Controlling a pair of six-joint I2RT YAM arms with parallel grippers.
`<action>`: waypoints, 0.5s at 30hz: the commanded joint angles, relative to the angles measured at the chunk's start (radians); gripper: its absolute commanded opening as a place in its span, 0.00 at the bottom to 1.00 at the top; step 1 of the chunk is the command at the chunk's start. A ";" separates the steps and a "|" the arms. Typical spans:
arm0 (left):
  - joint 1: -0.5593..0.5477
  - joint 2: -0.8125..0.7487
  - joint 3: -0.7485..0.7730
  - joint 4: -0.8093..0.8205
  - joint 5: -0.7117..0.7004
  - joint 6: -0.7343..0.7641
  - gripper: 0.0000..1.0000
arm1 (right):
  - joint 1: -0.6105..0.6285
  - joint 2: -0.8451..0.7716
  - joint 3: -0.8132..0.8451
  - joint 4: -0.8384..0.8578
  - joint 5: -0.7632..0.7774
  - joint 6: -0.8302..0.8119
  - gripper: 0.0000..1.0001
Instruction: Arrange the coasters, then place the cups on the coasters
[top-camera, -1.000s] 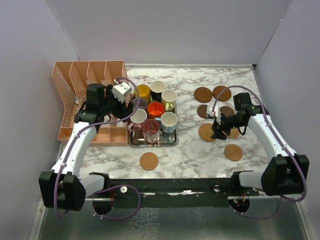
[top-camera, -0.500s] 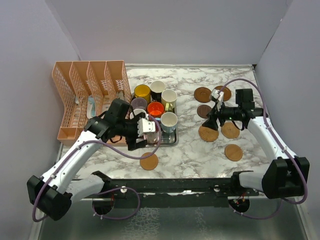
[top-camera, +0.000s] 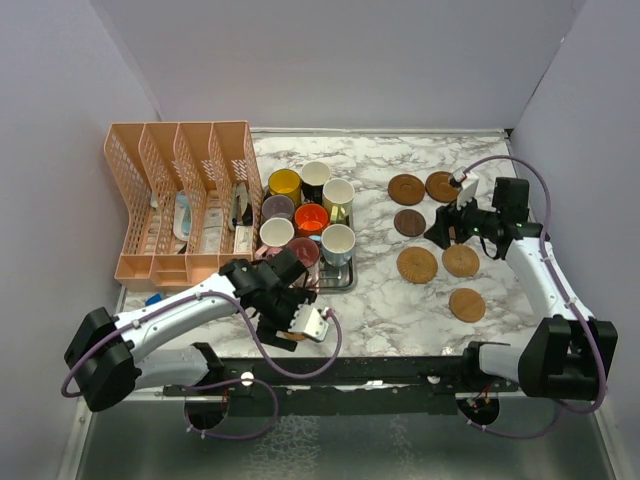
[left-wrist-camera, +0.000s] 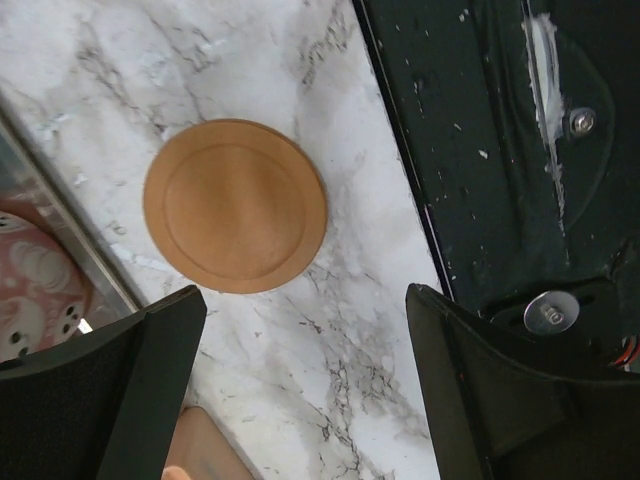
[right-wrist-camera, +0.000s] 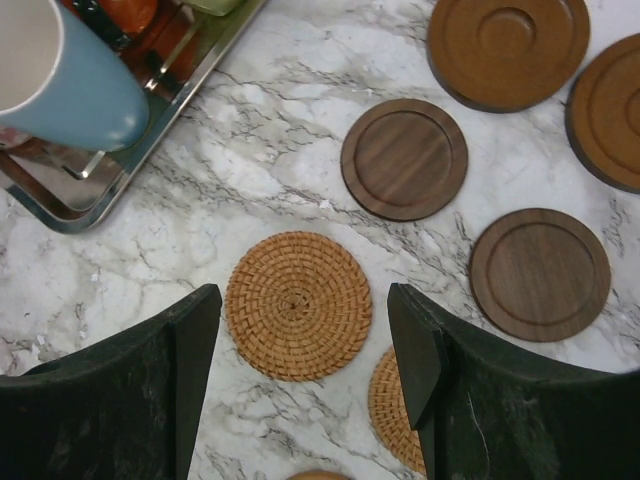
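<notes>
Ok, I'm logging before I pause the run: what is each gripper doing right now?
Left gripper: open, empty, pointed at the tan coaster.
Right gripper: open, empty, pointed at the woven coaster.

Plain tan coaster (left-wrist-camera: 235, 205), woven orange coaster (right-wrist-camera: 298, 305), grey-veined white table (left-wrist-camera: 330, 330), seemingly maroon cup (left-wrist-camera: 30, 275).

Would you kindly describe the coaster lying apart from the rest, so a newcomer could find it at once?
Find the steel tray of cups left of centre. In front of its near edge, under the open left gripper, lies a smooth tan coaster. It sits alone, whereas the other coasters cluster to the right.
</notes>
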 joint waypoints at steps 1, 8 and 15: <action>-0.045 0.043 -0.050 0.041 -0.098 0.093 0.84 | -0.038 -0.024 -0.013 0.030 0.024 0.021 0.69; -0.054 0.113 -0.090 0.159 -0.146 0.121 0.83 | -0.042 -0.022 -0.014 0.024 0.006 0.012 0.69; -0.057 0.160 -0.125 0.235 -0.187 0.141 0.82 | -0.044 -0.042 -0.017 0.018 -0.007 0.016 0.69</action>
